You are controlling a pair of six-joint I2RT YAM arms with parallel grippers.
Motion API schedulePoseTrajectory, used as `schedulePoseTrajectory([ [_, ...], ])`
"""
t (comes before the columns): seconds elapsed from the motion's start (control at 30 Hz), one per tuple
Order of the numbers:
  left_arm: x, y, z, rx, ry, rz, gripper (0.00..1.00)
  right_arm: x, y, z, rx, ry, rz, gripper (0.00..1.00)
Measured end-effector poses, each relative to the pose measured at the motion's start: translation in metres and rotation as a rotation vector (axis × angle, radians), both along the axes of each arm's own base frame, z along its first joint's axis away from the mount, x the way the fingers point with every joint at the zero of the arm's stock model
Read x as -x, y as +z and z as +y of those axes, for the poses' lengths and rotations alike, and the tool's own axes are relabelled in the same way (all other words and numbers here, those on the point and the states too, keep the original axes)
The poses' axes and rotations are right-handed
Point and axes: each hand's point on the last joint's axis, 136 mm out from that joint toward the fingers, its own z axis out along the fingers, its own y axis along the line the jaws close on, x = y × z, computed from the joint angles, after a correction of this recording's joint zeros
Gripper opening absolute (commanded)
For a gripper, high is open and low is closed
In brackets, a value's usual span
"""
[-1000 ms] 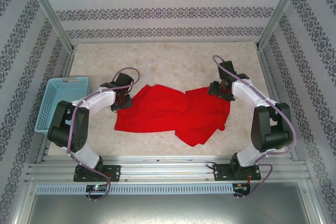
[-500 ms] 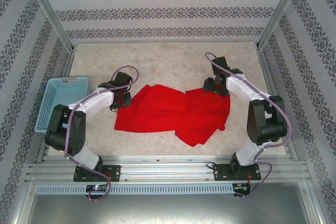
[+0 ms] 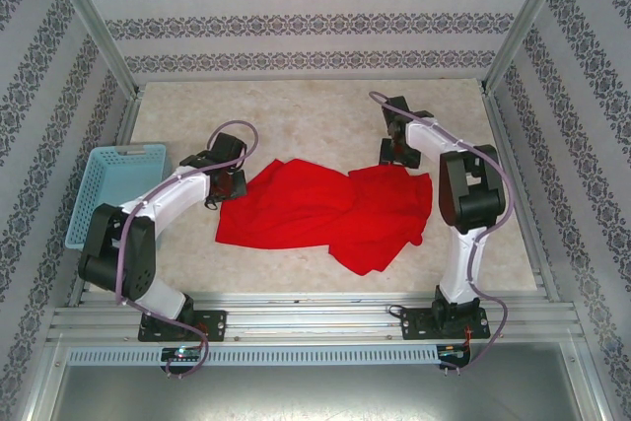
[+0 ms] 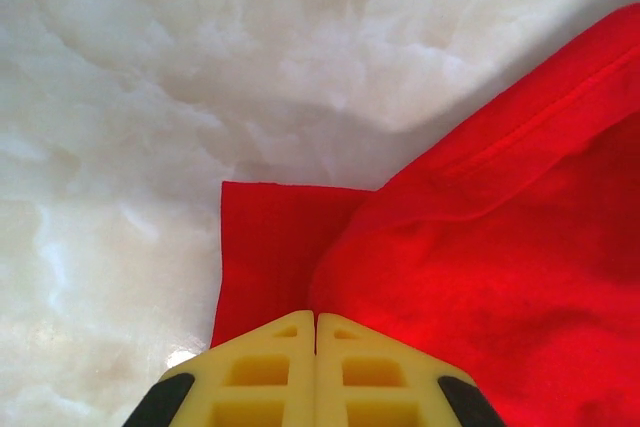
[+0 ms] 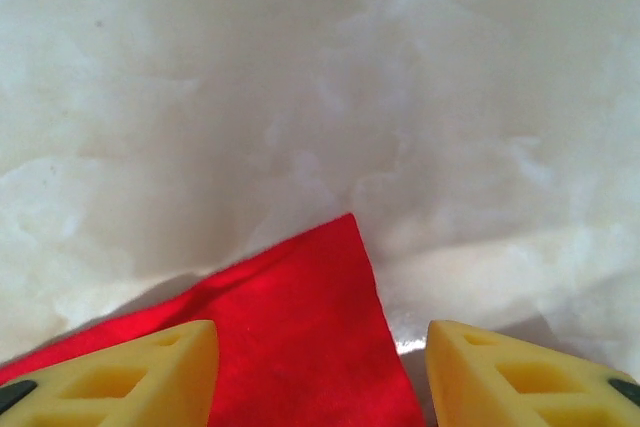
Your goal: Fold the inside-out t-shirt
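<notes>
Item, inside-out t-shirt point(image 3: 325, 209): red and rumpled, it is lying in loose folds on the pale marbled table point(image 3: 315, 115), between my two arms and nearer the front edge than the back; item, my left gripper point(image 4: 316, 315): it is sitting low at the shirt's left corner, yellow fingers pressed together with no gap, red cloth running in under the tips, which I am reading as a pinch on a thin fold of that corner; in the top view the left gripper point(image 3: 227, 182) is touching the garment's left edge; item, my right gripper point(image 5: 320, 329): its fingers are standing apart, straddling a flat pointed corner of the shirt, with bare table showing beyond; in the top view the right gripper point(image 3: 397, 153) is hovering at the shirt's far right corner; item, light blue mesh basket point(image 3: 116, 189): it is resting at the left side of the table, well apart from the cloth; item, hazards as I am judging them: the right fingers may be closing on table or on a single slippery layer, letting the corner slide out; the left pinch may be too shallow and be slipping free on lifting; uneven lifting may be bunching the folds instead of spreading them.
</notes>
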Motion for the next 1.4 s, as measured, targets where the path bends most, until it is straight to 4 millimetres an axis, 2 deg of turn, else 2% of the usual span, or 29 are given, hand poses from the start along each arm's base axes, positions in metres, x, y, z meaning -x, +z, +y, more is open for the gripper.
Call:
schedulePoseTrajectory([
  [0.07, 0.000, 0.005, 0.000, 0.004, 0.000, -0.014, 0.00, 0.001, -0.004, 0.000, 0.003, 0.003, 0.015, 0.47],
  [0.23, 0.000, 0.010, -0.002, 0.019, -0.004, -0.027, 0.00, 0.005, -0.009, -0.001, 0.012, 0.012, 0.045, 0.21],
  [0.3, 0.000, 0.012, -0.004, 0.029, -0.007, -0.031, 0.00, 0.005, -0.008, -0.003, 0.015, 0.009, 0.042, 0.11],
  [0.4, 0.000, 0.018, -0.005, 0.042, -0.008, -0.045, 0.00, 0.003, 0.002, -0.007, 0.027, 0.002, 0.020, 0.04],
  [0.5, 0.000, 0.030, -0.002, 0.064, 0.007, -0.078, 0.00, 0.003, 0.035, -0.013, 0.047, -0.004, -0.047, 0.00],
  [0.57, 0.000, 0.043, 0.000, 0.083, 0.021, -0.115, 0.00, 0.003, 0.067, -0.017, 0.059, -0.015, -0.119, 0.00],
  [0.73, 0.002, 0.079, 0.002, 0.144, 0.039, -0.222, 0.00, 0.015, 0.164, -0.030, 0.068, -0.050, -0.356, 0.00],
  [0.83, 0.004, 0.091, 0.005, 0.184, 0.054, -0.257, 0.00, 0.027, 0.202, -0.042, 0.067, -0.084, -0.451, 0.00],
  [0.93, 0.008, 0.102, 0.015, 0.218, 0.093, -0.296, 0.00, 0.041, 0.226, -0.058, 0.069, -0.133, -0.514, 0.00],
  [1.1, 0.016, 0.138, 0.036, 0.268, 0.156, -0.412, 0.00, 0.074, 0.270, -0.085, 0.059, -0.212, -0.644, 0.00],
  [1.23, 0.017, 0.147, 0.038, 0.298, 0.169, -0.436, 0.00, 0.105, 0.299, -0.090, 0.031, -0.229, -0.764, 0.00],
  [1.3, 0.016, 0.144, 0.038, 0.309, 0.176, -0.422, 0.00, 0.116, 0.302, -0.087, 0.003, -0.220, -0.802, 0.00],
  [1.4, 0.013, 0.134, 0.039, 0.321, 0.194, -0.387, 0.00, 0.126, 0.289, -0.082, -0.033, -0.200, -0.804, 0.00],
])
